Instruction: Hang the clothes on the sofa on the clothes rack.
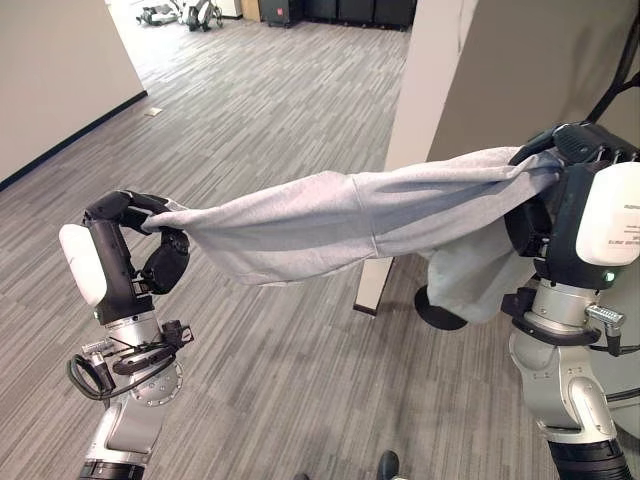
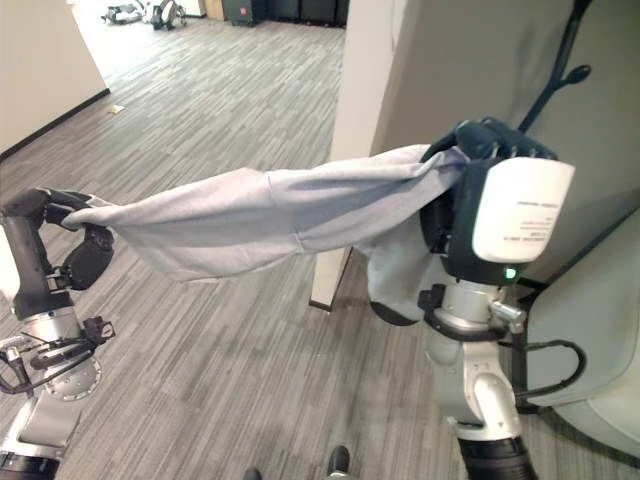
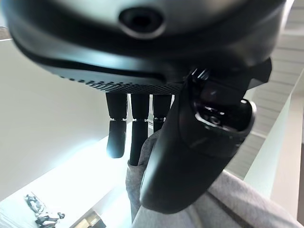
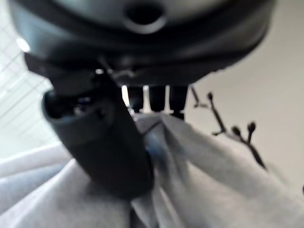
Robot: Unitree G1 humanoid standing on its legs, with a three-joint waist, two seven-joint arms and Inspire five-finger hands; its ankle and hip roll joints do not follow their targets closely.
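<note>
A light grey garment [image 1: 340,220] hangs stretched in the air between my two hands, sagging in the middle. My left hand [image 1: 130,245] is raised at the left and is shut on one end of the cloth [image 3: 142,175]. At the right, my right hand [image 1: 560,190] is shut on the other end, where a loose part of the garment [image 1: 470,275] droops below it. The black clothes rack [image 2: 560,75] stands behind the right hand; its branch-like pegs [image 4: 232,130] rise past the cloth [image 4: 199,156] in the right wrist view.
A white pillar [image 1: 415,110] stands just behind the garment, with a round dark base [image 1: 438,310] on the floor beside it. A pale wall [image 1: 60,80] runs along the left. Open grey plank floor [image 1: 260,100] stretches ahead. A dark shoe tip [image 1: 388,464] shows at the bottom edge.
</note>
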